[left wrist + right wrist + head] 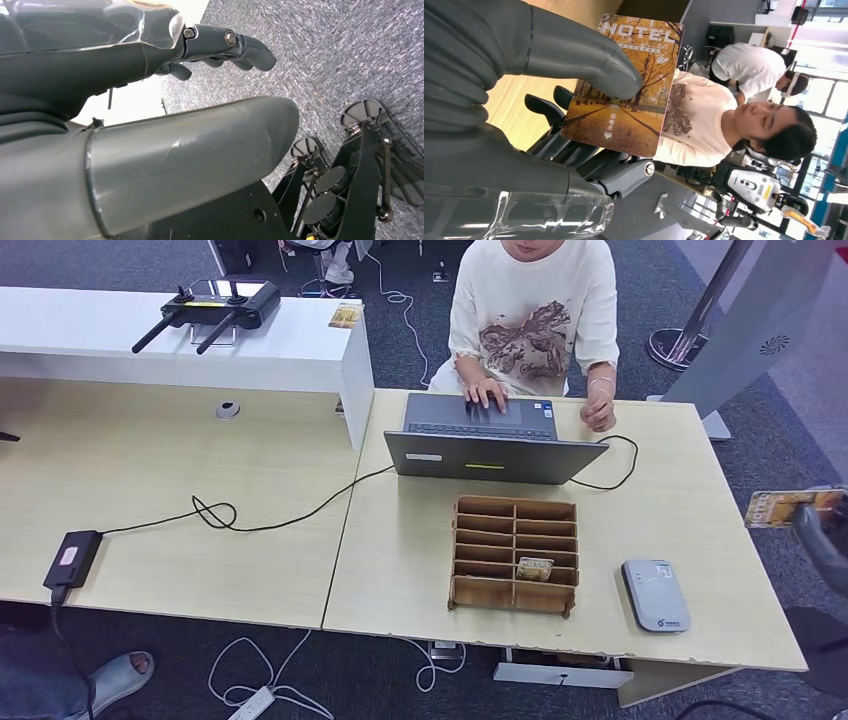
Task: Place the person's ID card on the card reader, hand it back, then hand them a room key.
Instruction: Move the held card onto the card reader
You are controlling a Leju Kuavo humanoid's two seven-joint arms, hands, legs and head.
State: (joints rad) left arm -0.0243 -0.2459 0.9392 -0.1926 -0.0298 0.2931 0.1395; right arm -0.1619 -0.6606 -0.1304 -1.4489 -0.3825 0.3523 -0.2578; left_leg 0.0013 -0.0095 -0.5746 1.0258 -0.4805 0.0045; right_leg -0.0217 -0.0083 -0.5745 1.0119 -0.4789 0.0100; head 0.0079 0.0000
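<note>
Beside the wooden desk [690, 470], right robot hand [574, 125] pinches the room key [629, 85]; left robot hand [220, 47] hangs empty, fingers open.

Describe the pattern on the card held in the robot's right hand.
The hotel key card carries an orange-gold autumn tree avenue photo with HOTEL printed in white, clearest in the right wrist view.

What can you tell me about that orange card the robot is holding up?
The glossy orange hotel key card is a flat rectangle with rounded corners, printed with an autumn avenue of golden trees, "HOTEL" in pale letters at one end and small white characters above an arrow mid-face. The right hand holds it off the table, thick grey thumb on the printed face, dark fingers behind. In the head view it shows at the right edge.
</note>
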